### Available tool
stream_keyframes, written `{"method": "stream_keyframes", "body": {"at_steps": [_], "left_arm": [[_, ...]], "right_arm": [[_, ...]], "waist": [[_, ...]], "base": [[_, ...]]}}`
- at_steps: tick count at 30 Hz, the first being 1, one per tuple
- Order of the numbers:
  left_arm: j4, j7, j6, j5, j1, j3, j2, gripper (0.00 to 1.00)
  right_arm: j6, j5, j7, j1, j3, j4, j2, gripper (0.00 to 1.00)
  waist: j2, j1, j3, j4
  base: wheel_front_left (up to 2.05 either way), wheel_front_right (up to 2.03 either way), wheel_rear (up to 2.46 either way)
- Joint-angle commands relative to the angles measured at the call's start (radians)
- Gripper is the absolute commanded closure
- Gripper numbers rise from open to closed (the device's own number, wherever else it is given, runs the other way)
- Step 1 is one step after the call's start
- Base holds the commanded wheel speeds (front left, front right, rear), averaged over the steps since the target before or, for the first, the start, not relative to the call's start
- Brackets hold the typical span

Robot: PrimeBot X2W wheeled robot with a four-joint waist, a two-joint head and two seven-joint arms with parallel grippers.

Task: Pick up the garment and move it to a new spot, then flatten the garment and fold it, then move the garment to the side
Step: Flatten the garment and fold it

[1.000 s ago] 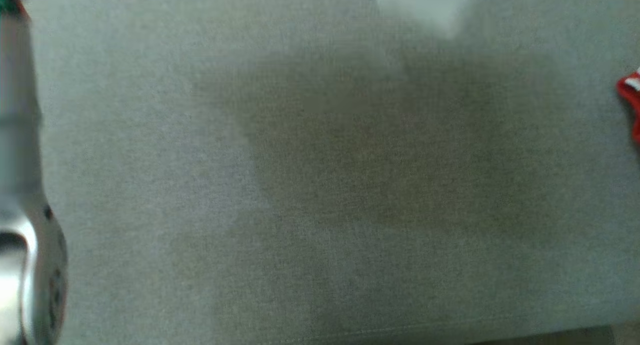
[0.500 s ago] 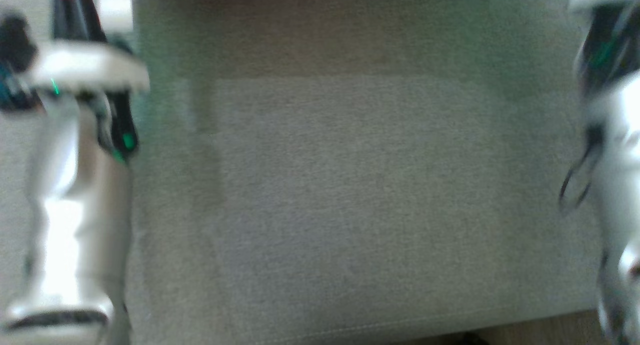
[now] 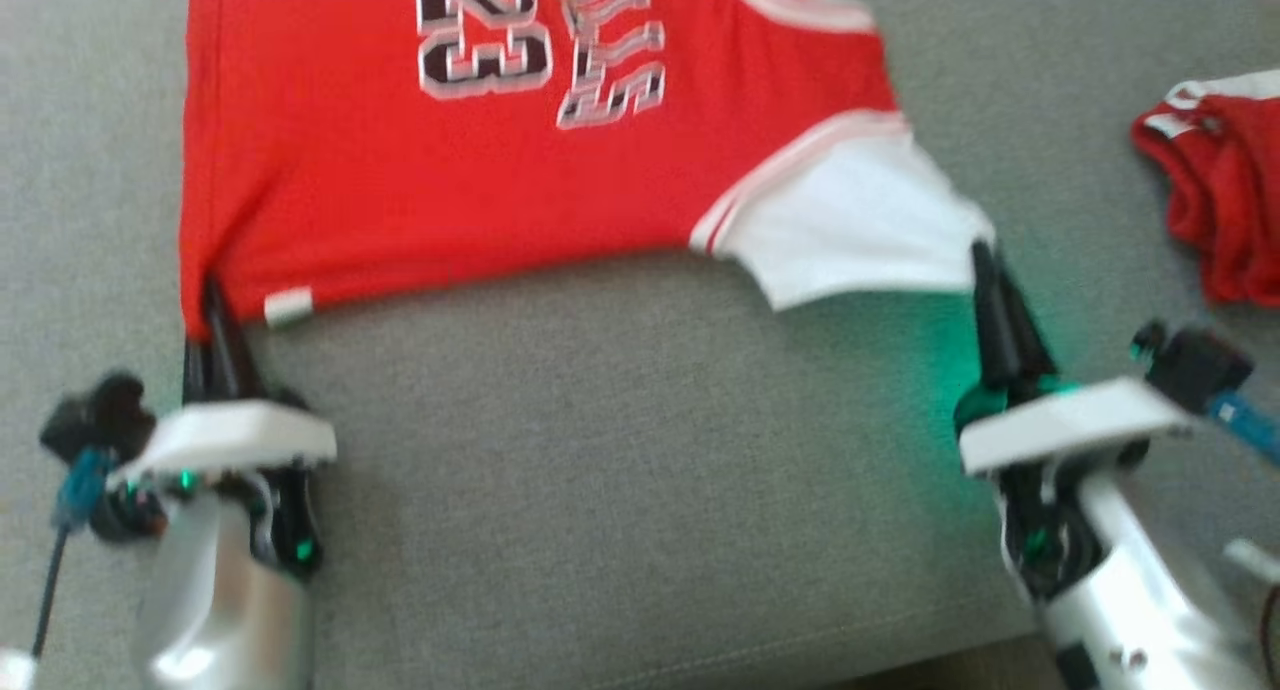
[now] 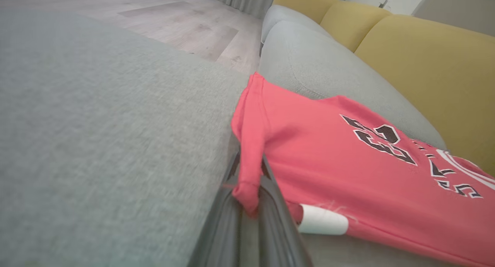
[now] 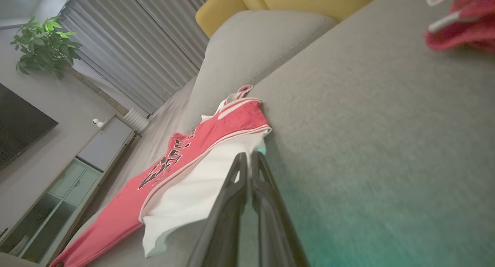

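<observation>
The garment (image 3: 400,170) is a red jersey with dark "23" lettering and a white sleeve (image 3: 860,220), spread across the grey sofa seat (image 3: 640,450). My left gripper (image 3: 212,295) is shut on its near left hem corner, beside a white label (image 3: 288,306). In the left wrist view the red cloth (image 4: 328,151) bunches between the left gripper's (image 4: 249,174) fingers. My right gripper (image 3: 982,260) is shut at the white sleeve's near right corner. The right wrist view shows the right gripper's (image 5: 248,156) tips together at the sleeve (image 5: 193,193) edge.
Another crumpled red and white garment (image 3: 1215,190) lies at the far right of the seat. The seat's front edge (image 3: 700,660) runs along the bottom. Yellow back cushions (image 4: 425,58) rise behind the jersey. Wooden floor (image 4: 154,11) lies beyond the sofa.
The head camera has swung: the earlier blurred pictures showed mostly bare grey cushion and forearms, and now the jersey and both shut grippers are in the picture.
</observation>
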Motion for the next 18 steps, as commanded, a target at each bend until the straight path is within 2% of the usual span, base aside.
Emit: {"method": "stream_keyframes", "body": {"at_steps": [1,6,18], "left_arm": [[0.009,-0.004,0.001,-0.014,0.062,0.047,0.019,1.00],[-0.003,-0.004,-0.001,-0.072,0.158,0.023,0.018,1.00],[-0.067,-0.004,0.027,-0.155,0.351,-0.035,0.018,1.00]], "right_arm": [[-0.002,0.010,-0.018,0.019,0.016,-0.032,-0.017,1.00],[-0.002,0.038,-0.019,0.117,0.015,-0.034,-0.015,1.00],[-0.002,0.050,-0.021,0.284,0.002,-0.047,-0.025,1.00]], "waist": [[-0.0001,0.0003,-0.029,-0.006],[-0.0001,0.0003,-0.093,0.001],[-0.0001,0.0003,-0.203,0.032]], "base": [[0.00,0.00,0.00],[0.00,0.00,0.00],[0.00,0.00,0.00]]}}
